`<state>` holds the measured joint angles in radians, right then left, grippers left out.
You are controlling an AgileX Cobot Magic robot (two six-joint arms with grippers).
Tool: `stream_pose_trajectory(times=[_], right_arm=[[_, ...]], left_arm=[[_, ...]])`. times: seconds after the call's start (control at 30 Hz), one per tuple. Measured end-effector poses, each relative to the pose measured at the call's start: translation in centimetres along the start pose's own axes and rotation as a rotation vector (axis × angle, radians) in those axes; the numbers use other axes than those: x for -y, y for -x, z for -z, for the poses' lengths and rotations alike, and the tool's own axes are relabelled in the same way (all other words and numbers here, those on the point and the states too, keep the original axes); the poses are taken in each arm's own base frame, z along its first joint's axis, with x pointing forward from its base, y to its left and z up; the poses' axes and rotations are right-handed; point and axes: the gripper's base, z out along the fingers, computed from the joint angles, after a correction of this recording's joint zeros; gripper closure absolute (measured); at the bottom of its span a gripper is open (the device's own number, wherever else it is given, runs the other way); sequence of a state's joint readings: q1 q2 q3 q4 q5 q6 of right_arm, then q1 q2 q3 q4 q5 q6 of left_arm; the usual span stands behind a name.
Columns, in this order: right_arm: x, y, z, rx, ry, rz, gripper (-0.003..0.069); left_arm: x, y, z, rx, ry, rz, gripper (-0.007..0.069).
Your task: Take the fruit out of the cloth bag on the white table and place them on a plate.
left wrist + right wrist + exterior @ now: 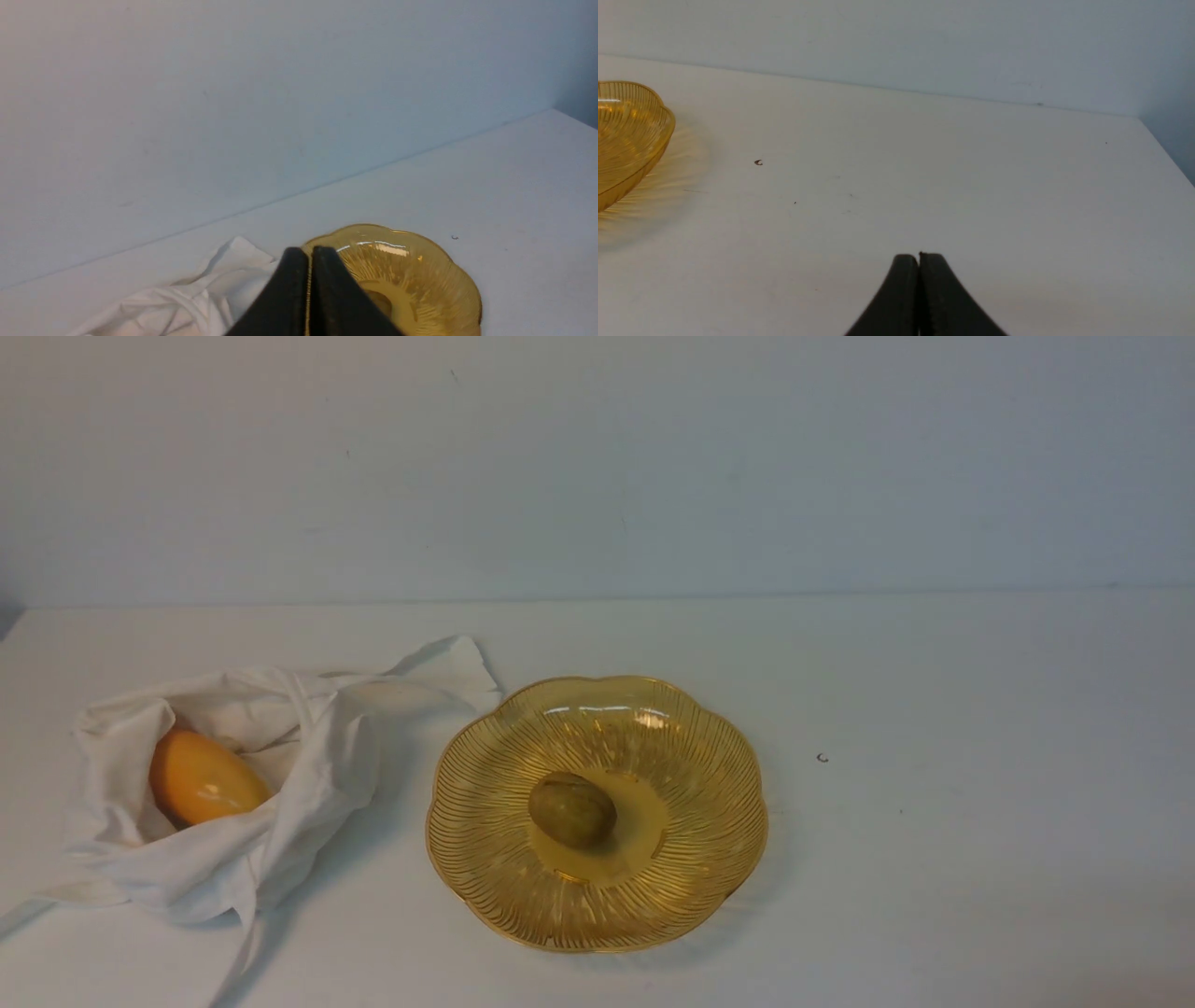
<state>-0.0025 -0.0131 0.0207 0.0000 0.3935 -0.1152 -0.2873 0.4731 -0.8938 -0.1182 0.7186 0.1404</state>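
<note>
Left claw, right claw closed; olive fruit on plate; orange fruit bagged.

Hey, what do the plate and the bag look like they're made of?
The plate looks like translucent amber plastic, possibly glass: light shows through it, with glossy highlights and fine moulded ribs. The bag looks like soft, matte white cloth: it wrinkles and slumps in folds around the orange fruit.
</note>
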Motion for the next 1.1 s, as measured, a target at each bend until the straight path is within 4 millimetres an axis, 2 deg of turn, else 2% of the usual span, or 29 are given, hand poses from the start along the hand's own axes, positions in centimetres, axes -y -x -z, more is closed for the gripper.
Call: stream_pose_trajectory(times=[0.13,0.17,0.37,0.47,0.67,0.7,1.1], right_arm=[[0.0,0.0,0.0,0.000,0.000,0.000,0.0671],[0.0,0.0,0.0,0.000,0.000,0.000,0.0671],[0.0,0.0,0.0,0.000,0.000,0.000,0.0671],[0.0,0.0,0.0,0.000,0.000,0.000,0.0671],[0.0,0.0,0.0,0.000,0.000,0.000,0.0671],[0.0,0.0,0.0,0.000,0.000,0.000,0.0671],[0.0,0.0,0.0,-0.001,0.000,0.000,0.0671]], left_arm=[[-0.5,-3.9,-0.1,0.062,0.102,0.026,0.0632],[-0.6,-6.2,-0.2,0.077,0.137,0.030,0.0632],[-0.6,-14.1,-0.5,0.078,0.245,0.028,0.0632],[-0.7,-17.7,-1.4,0.024,0.267,0.025,0.0632],[-0.8,-23.2,-3.3,-0.143,0.265,0.029,0.0632],[-0.8,-23.7,-3.4,-0.161,0.263,0.031,0.0632],[-0.8,-23.6,-3.5,-0.124,0.267,0.024,0.0632]])
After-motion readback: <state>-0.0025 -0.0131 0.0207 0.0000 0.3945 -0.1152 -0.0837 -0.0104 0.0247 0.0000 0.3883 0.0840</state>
